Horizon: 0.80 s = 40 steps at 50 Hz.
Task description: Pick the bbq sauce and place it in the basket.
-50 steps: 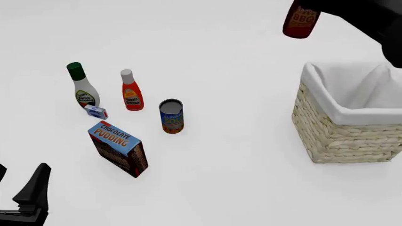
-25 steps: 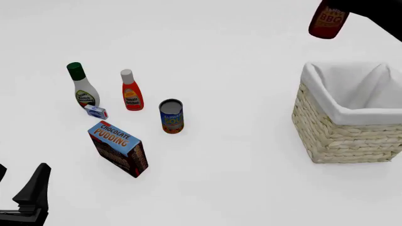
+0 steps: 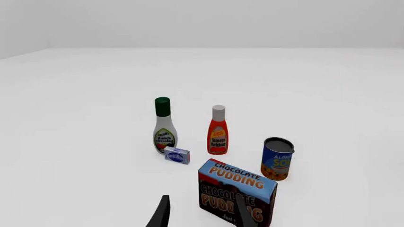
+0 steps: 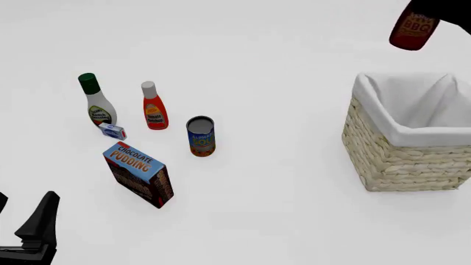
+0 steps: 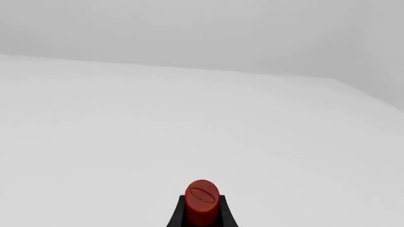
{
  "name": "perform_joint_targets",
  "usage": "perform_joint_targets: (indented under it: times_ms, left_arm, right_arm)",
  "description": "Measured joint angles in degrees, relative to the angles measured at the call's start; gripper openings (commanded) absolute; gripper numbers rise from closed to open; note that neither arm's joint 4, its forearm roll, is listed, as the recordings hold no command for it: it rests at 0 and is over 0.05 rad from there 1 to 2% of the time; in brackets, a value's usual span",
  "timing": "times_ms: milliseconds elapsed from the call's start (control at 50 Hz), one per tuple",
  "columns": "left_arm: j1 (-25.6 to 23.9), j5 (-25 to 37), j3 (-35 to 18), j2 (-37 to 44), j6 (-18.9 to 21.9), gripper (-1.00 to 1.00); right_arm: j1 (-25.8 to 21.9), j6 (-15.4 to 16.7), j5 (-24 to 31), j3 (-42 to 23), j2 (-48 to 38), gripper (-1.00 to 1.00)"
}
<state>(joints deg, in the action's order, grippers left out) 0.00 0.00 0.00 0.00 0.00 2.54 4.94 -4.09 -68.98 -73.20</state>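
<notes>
The bbq sauce (image 4: 413, 30) is seen in the front view as a small, slim, dark red-brown bottle with an orange-yellow label reading "BBQ". It is held in the air, tilted, at about one o'clock in the frame, above and just beyond the far rim of the basket (image 4: 397, 160). Its red cap (image 5: 202, 202) is shown in the right wrist view, pinched between the dark fingers of the right gripper (image 5: 202, 215). The basket, of tan wicker with a white cloth lining folded over its rim, is set at three o'clock.

The left gripper (image 3: 202, 218) is kept low at seven o'clock, its fingers spread with nothing between them.

The table (image 4: 279, 66) is a plain white, matte surface, met by a pale grey wall (image 5: 202, 33). At nine to ten o'clock, well apart from the basket, a green-capped white bottle (image 4: 96, 100), a white-capped orange-red bottle (image 4: 153, 106), a small blue box (image 4: 112, 131), a can (image 4: 200, 136) and a chocolate pudding box (image 4: 139, 174) are grouped.
</notes>
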Motion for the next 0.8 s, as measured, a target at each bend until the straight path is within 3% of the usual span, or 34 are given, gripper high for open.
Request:
perform_joint_targets:
  times_ms: [800]
  left_arm:
    - [0.0,0.0,0.0,0.0,0.0,1.00]
  right_arm:
    - [9.2,1.5,-4.0,8.0,0.2,-1.00]
